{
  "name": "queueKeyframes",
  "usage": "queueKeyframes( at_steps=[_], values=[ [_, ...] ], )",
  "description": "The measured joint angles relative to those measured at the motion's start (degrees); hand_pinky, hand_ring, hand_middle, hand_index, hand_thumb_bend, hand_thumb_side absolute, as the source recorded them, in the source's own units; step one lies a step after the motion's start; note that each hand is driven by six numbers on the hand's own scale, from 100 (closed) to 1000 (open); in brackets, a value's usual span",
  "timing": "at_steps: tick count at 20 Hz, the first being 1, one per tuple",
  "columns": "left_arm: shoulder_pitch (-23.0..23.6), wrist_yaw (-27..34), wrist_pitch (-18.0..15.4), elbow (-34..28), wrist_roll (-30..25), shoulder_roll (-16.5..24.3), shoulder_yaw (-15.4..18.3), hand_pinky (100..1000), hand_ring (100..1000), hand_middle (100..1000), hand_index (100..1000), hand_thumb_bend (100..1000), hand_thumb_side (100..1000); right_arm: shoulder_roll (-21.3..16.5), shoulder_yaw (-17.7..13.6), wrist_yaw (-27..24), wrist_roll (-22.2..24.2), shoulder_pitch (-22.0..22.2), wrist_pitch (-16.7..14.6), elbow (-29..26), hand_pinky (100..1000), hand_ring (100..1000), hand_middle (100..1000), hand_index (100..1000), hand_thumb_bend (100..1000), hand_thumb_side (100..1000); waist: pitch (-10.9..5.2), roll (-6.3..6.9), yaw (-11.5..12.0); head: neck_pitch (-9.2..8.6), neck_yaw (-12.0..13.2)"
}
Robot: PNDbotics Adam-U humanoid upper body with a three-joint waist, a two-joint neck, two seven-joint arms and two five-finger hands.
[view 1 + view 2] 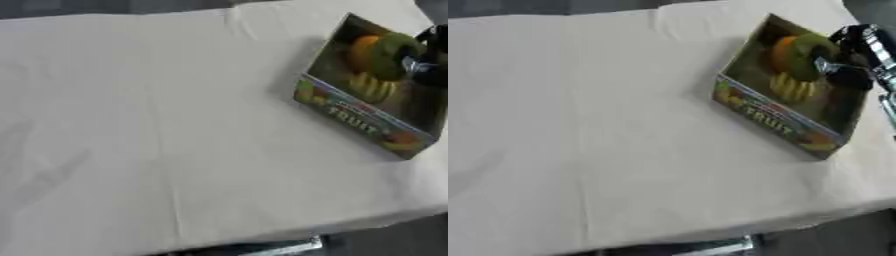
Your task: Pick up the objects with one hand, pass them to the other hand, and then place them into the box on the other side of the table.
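The right hand (pixel 852 62) is over the open printed cardboard fruit box (pixel 785 120) near the right far corner of the white-clothed surface (pixel 605 150), fingers curled on a round green fruit (pixel 805 54). Advice: lower it among the fruit below, then release.
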Motion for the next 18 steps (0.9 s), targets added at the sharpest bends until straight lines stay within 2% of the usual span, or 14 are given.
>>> queueKeyframes(
  at_steps=[1,3,6,8,11,12,13,14,18],
  values=[
    [0.03,0.0,0.0,0.0,0.0,0.0,0.0,679,670,670,817,781,902,0.14,0.0,1.09,1.0,0.21,-0.51,0.01,760,657,708,810,100,280,0.0,0.0,0.0,0.0,0.04],
    [0.2,-0.01,0.0,0.0,0.01,0.0,0.0,679,670,670,816,781,893,0.33,-0.02,3.25,3.05,0.66,-1.46,0.04,798,718,756,865,100,357,0.0,0.0,-0.01,0.0,0.24],
    [0.28,-0.14,0.01,0.0,0.01,0.0,0.01,680,670,670,815,772,888,0.36,-0.44,6.48,4.81,0.86,-2.26,0.04,832,762,806,909,100,413,0.0,0.0,-0.02,0.0,0.65],
    [0.29,-0.25,0.01,0.0,0.01,0.0,0.01,679,671,671,816,770,892,0.39,-0.64,8.26,5.01,1.1,-2.43,-0.02,840,769,830,924,100,419,0.0,0.0,-0.02,0.0,0.84],
    [0.33,-0.42,0.02,0.0,0.0,0.0,0.01,678,670,671,816,772,891,0.81,-0.98,9.6,5.2,1.64,-3.09,-0.37,843,772,839,941,162,407,-0.02,-0.01,-0.06,0.0,1.23],
    [0.42,-0.44,0.03,0.0,0.0,0.0,0.01,678,670,671,816,775,892,0.9,-1.14,9.8,5.29,1.77,-3.39,-0.53,845,775,846,953,230,389,-0.02,-0.01,-0.07,0.0,1.29],
    [0.55,-0.44,0.04,0.0,0.0,0.0,0.01,678,670,671,816,776,892,0.9,-1.34,9.89,5.4,2.0,-3.78,-0.76,846,776,849,958,258,375,-0.02,-0.01,-0.09,0.0,1.32],
    [0.69,-0.44,0.06,0.0,0.01,0.0,0.02,678,670,671,815,778,891,0.9,-1.52,10.01,5.59,2.15,-4.24,-0.9,844,774,850,964,302,322,-0.02,-0.01,-0.1,0.0,1.37],
    [0.79,-0.47,0.11,0.0,0.02,0.0,0.03,677,670,671,814,775,892,0.94,-2.31,9.98,6.56,2.61,-5.77,-1.44,835,765,848,965,310,271,-0.05,-0.01,-0.26,0.0,1.77]
  ],
)
